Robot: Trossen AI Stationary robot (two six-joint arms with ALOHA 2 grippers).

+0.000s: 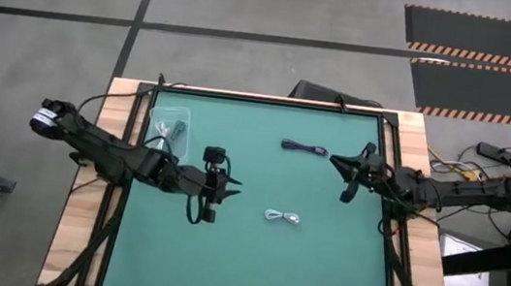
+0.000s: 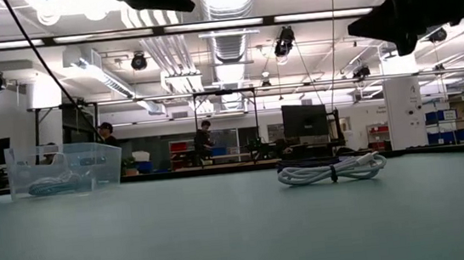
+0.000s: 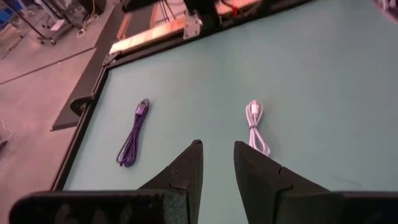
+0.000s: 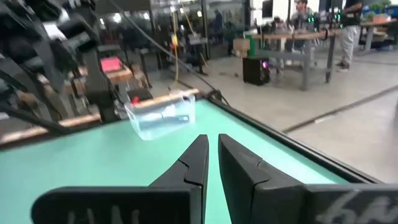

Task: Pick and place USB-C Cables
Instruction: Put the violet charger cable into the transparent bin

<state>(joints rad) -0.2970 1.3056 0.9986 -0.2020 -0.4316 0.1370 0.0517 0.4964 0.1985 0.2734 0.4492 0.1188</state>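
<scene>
Hovering left gripper slightly parted, empty, right gripper closed, bin contents indistinct.

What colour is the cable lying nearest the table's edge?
Dark purple-blue cable, clearest in the left wrist view.

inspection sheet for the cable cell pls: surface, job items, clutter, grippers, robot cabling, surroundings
Surface: green mat on a wood-edged table.
Job's things: white cable lies coiled mid-mat; dark purple-blue cable lies near the far edge; clear bin at the far left corner has cable bundles inside, count unclear.
Clutter: nothing seen.
Grippers: left gripper is over mid-mat, fingers slightly apart, empty; right gripper is over the right side, shut, empty.
Cables: black arm wires run along both arms.
Surroundings: open workshop, people standing far behind the table, hazard-striped mats on the floor.
</scene>
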